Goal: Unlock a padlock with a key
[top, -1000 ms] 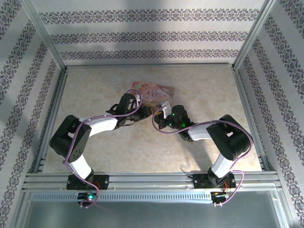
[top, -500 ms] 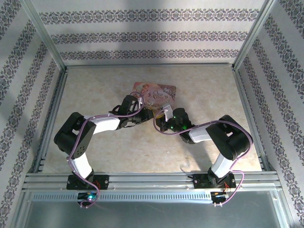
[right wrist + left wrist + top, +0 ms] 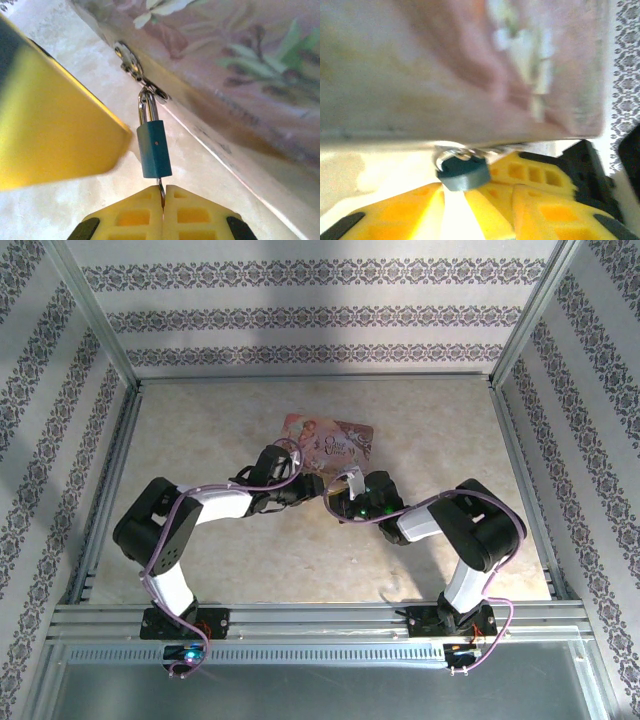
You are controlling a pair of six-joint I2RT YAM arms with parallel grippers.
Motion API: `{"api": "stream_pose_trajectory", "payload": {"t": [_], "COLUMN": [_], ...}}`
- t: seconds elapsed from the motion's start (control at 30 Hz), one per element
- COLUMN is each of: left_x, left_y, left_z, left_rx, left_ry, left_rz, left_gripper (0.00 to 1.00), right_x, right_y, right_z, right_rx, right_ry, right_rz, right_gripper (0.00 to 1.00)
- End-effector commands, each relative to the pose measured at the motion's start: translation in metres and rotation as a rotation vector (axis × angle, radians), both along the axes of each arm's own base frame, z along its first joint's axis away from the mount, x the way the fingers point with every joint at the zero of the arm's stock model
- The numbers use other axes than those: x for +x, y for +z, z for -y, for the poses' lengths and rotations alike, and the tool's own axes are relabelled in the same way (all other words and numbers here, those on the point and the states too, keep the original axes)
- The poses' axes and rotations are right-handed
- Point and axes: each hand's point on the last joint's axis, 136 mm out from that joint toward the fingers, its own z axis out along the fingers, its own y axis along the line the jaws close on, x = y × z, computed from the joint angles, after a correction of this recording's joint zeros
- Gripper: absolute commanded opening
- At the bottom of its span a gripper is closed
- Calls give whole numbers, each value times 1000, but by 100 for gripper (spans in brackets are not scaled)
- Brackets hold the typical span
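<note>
Padlock (image 3: 154, 149) at mid-frame in the right wrist view, hooked on the metal clasp (image 3: 131, 62) of the tin (image 3: 225, 60). Largest first: pink flower-printed tin (image 3: 328, 435), flat on the table (image 3: 300, 550) just above centre in the top view, lid down, contents hidden. Next, left gripper (image 3: 454, 195): yellow fingers (image 3: 395, 215) along the bottom edge of its own view, a thin wedge of gap between the tips, padlock (image 3: 464, 172) just above them; gripping or merely near, cannot tell. Then right gripper (image 3: 163, 207): at bottom centre of its view, pressed fully together on the key (image 3: 161, 189). Back to the padlock: blue-green body, long axis nearly vertical in frame, shackle (image 3: 145, 107) up through the clasp, keyhole end down toward the right fingers. Seen end-on and blurred from the left wrist; too small to make out from above. Smallest: a sliver of key blade, upright, running from the fingertips into the body's lower end.
</note>
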Motion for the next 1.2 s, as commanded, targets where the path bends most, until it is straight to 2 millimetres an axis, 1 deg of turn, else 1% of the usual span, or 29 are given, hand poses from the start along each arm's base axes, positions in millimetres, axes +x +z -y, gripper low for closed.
{"api": "stream_pose_trajectory", "payload": {"t": [0.0, 0.13, 0.27, 0.43, 0.6, 0.77, 0.87, 0.97, 1.17], "left_x": [3, 0, -2, -10, -19, -27, -31, -34, -37], "left_y": [34, 42, 53, 67, 72, 68, 64, 62, 55], "left_z": [-9, -30, -58, -86, -107, -117, -117, -115, -111], "left_rx": [-41, -25, -23, 31, 41, 28, 12, -11, -64], "left_ry": [7, 39, 106, 151, 207, 238, 238, 233, 242], "left_rz": [92, 108, 138, 196, 221, 211, 196, 184, 157], "left_gripper": [44, 51, 62, 70, 74, 77, 79, 80, 80], "right_x": [5, 4, 2, -5, -10, -16, -18, -27, -40], "right_y": [4, 3, 9, 13, 19, 23, 25, 33, 37], "right_z": [-5, -6, -9, -13, -18, -19, -18, -26, -40], "right_rx": [19, 14, 30, 33, 71, 108, 161, 222, 271], "right_ry": [14, 24, 30, 22, -3, -47, -109, -116, -121], "right_rz": [-13, -22, -26, -53, -89, -133, -195, -230, -289], "right_gripper": [0, 0, 0, 0, 0, 0, 0, 0, 0]}}
